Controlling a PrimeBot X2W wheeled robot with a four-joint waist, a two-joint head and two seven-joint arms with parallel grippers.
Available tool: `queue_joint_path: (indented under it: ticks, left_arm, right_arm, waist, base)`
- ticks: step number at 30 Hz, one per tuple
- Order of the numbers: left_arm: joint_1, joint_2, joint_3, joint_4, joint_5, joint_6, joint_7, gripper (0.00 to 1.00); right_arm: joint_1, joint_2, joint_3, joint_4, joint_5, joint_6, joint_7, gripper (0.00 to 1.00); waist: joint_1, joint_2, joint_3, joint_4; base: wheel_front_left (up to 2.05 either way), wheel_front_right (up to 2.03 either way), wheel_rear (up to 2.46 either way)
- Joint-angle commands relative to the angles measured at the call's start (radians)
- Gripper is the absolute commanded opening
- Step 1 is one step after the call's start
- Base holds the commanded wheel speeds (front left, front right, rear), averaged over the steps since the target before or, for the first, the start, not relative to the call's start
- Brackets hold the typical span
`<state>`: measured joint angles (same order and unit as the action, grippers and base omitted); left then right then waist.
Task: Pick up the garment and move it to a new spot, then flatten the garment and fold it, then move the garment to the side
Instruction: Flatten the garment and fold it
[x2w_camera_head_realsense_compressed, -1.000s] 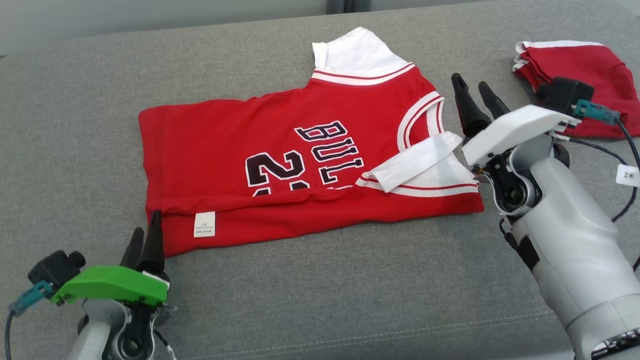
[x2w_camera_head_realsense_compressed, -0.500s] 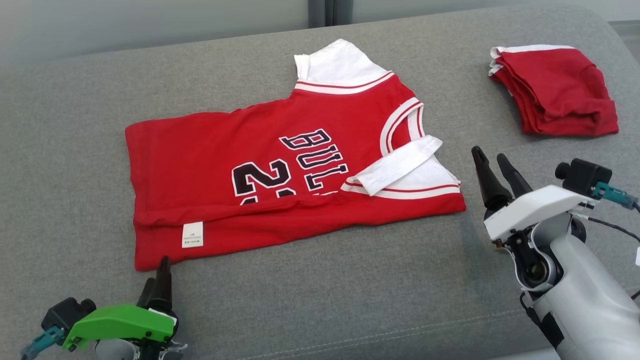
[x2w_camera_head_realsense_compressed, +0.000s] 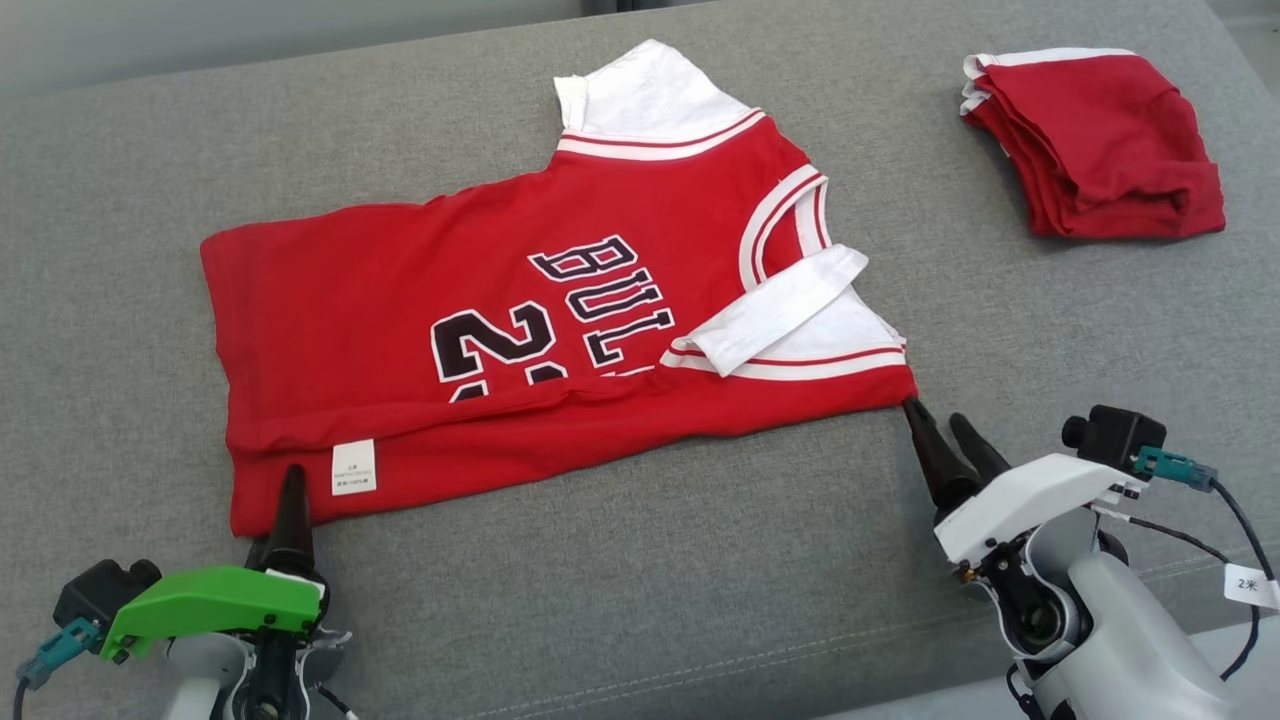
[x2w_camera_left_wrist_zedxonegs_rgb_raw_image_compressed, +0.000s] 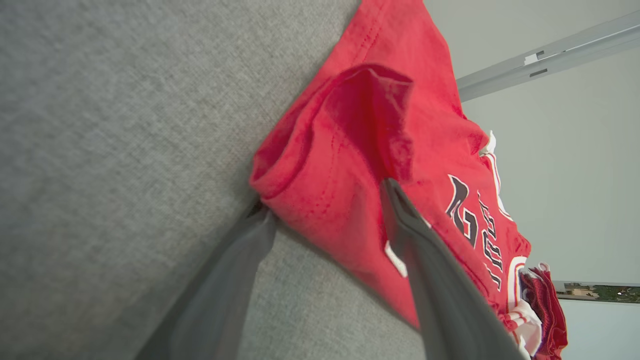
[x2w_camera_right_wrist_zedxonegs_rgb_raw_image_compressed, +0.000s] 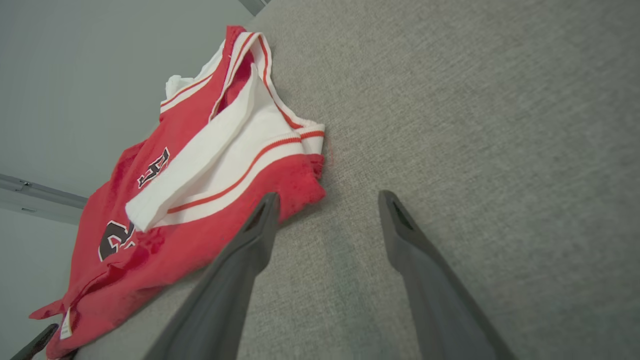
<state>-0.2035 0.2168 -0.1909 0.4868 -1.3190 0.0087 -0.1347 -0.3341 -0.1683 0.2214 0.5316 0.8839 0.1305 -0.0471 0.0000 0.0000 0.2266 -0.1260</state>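
Note:
The garment (x2w_camera_head_realsense_compressed: 560, 330), a red jersey with white sleeves and black lettering, lies spread on the grey cushion with its near edge folded over and a white label showing. My left gripper (x2w_camera_head_realsense_compressed: 285, 490) is open at the near left corner. In the left wrist view that corner (x2w_camera_left_wrist_zedxonegs_rgb_raw_image_compressed: 330, 165) bunches between the two fingers (x2w_camera_left_wrist_zedxonegs_rgb_raw_image_compressed: 425, 260), one on top and one at the hem. My right gripper (x2w_camera_head_realsense_compressed: 935, 415) is open, its fingertips at the near right corner. In the right wrist view the red corner (x2w_camera_right_wrist_zedxonegs_rgb_raw_image_compressed: 300, 185) lies against the left finger (x2w_camera_right_wrist_zedxonegs_rgb_raw_image_compressed: 240, 250), with bare cushion between the fingers.
A second red garment (x2w_camera_head_realsense_compressed: 1095, 140) lies folded at the far right of the cushion (x2w_camera_head_realsense_compressed: 640, 580). A seam runs along the cushion's near edge. A pale wall stands behind the far edge.
The head camera has shifted. My right gripper drew back from beside the neckline to the near right corner. My left gripper backed off the hem, then came onto the near left corner. Both stayed open.

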Motion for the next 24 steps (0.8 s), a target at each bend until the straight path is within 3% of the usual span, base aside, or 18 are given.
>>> queue_joint_path:
  ticks: [1, 11, 12, 13, 14, 15, 17, 19, 24]
  left_arm:
    - [-0.014, -0.008, 0.0, 0.025, -0.011, -0.001, 0.001, 1.0]
    - [-0.08, -0.053, -0.009, 0.117, -0.019, -0.059, -0.014, 1.0]
    - [-0.087, -0.057, -0.01, 0.126, -0.02, -0.064, -0.016, 0.98]
    - [-0.095, -0.062, -0.01, 0.136, -0.021, -0.071, -0.019, 0.85]
    - [-0.102, -0.066, -0.012, 0.145, -0.019, -0.076, -0.021, 0.61]
    - [-0.11, -0.071, -0.014, 0.154, -0.017, -0.081, -0.024, 0.4]
    - [-0.123, -0.076, -0.014, 0.167, -0.012, -0.094, -0.037, 0.0]
    - [-0.133, -0.076, -0.018, 0.176, -0.007, -0.106, -0.041, 0.0]
    - [-0.133, -0.073, -0.022, 0.16, 0.0, -0.127, -0.061, 0.0]
  right_arm:
    - [-0.02, 0.017, -0.003, 0.013, -0.006, 0.0, 0.011, 1.0]
    - [-0.129, 0.081, -0.013, 0.137, 0.048, 0.0, 0.053, 1.0]
    - [-0.139, 0.082, -0.013, 0.149, 0.051, 0.0, 0.052, 1.0]
    - [-0.149, 0.083, -0.011, 0.161, 0.055, 0.0, 0.052, 0.98]
    - [-0.159, 0.086, -0.01, 0.169, 0.063, 0.0, 0.052, 0.83]
    - [-0.167, 0.088, -0.009, 0.177, 0.068, 0.0, 0.051, 0.58]
    - [-0.184, 0.09, -0.005, 0.189, 0.074, 0.0, 0.039, 0.31]
    - [-0.197, 0.09, -0.004, 0.199, 0.083, 0.0, 0.028, 0.0]
    - [-0.216, 0.09, 0.001, 0.2, 0.107, 0.0, 0.009, 0.0]
  waist:
    - [0.0, 0.0, 0.008, 0.003]
    - [0.0, 0.0, 0.033, 0.046]
    - [0.0, 0.0, 0.035, 0.049]
    - [0.0, 0.0, 0.035, 0.052]
    - [0.0, 0.0, 0.036, 0.055]
    - [0.0, 0.0, 0.036, 0.057]
    - [0.0, 0.0, 0.038, 0.059]
    - [0.0, 0.0, 0.038, 0.059]
    - [0.0, 0.0, 0.036, 0.057]
  base:
    - [0.0, 0.0, 0.0]
    - [0.0, 0.0, 0.0]
    - [0.0, 0.0, 0.0]
    - [0.0, 0.0, 0.0]
    - [0.0, 0.0, 0.0]
    - [0.0, 0.0, 0.0]
    - [0.0, 0.0, 0.0]
    - [0.0, 0.0, 0.0]
    - [0.0, 0.0, 0.0]
